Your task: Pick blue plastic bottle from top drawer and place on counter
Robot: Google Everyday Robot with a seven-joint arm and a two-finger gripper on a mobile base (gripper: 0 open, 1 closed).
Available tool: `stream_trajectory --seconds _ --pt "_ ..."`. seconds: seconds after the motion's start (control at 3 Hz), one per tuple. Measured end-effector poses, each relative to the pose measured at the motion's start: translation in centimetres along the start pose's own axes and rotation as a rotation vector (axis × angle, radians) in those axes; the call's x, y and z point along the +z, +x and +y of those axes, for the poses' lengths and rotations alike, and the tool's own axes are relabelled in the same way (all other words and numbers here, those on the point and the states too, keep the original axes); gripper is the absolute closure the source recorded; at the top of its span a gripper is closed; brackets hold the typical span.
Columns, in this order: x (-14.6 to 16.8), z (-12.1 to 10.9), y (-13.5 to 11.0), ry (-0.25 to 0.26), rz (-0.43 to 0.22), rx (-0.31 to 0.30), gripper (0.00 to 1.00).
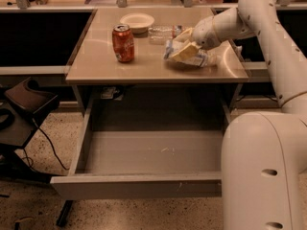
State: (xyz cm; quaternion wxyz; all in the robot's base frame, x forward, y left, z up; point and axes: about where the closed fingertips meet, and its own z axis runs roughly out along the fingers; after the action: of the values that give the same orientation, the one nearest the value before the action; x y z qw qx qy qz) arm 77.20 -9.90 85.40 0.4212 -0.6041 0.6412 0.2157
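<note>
The near right corner is filled by the robot's white body (264, 171), by which the right end of the top drawer (134, 186) is hidden. The drawer is pulled fully out from under the counter (96, 63). Its flat front panel is nearest, and its grey floor is seen with only a few pale scuffs. The back of the drawer, below the counter's near edge, is lost in shadow.

Left of the counter and lower down, a black seat (24, 99) is cut off by the frame, with a cable trailing from it to the floor.

On the counter's left half a red can (123, 43) stands upright, with open beige surface between it and the near edge.

On the counter's right half the blue plastic bottle (200, 60) lies on its side, near the right edge. The gripper (181, 46) is set down right over it and covers its middle. The bottle is still gripped. The arm (254, 18) reaches in from beyond the counter's right edge.

Just behind, toward the counter's far edge, a clear bottle (160, 33) lies flat, its red-banded end partly covered by the gripper. A white bowl (137, 22) sits at the far edge, left of that bottle.
</note>
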Motion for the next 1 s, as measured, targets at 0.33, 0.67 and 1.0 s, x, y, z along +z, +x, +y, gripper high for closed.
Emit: stream_trajectory --seconds 0.33,0.67,1.0 --pt "0.31 -0.05 0.16 -0.001 0.006 0.006 0.82" --pt "0.31 -0.05 0.16 -0.002 0.006 0.006 0.59" --pt "0.31 -0.05 0.16 -0.002 0.006 0.006 0.36"
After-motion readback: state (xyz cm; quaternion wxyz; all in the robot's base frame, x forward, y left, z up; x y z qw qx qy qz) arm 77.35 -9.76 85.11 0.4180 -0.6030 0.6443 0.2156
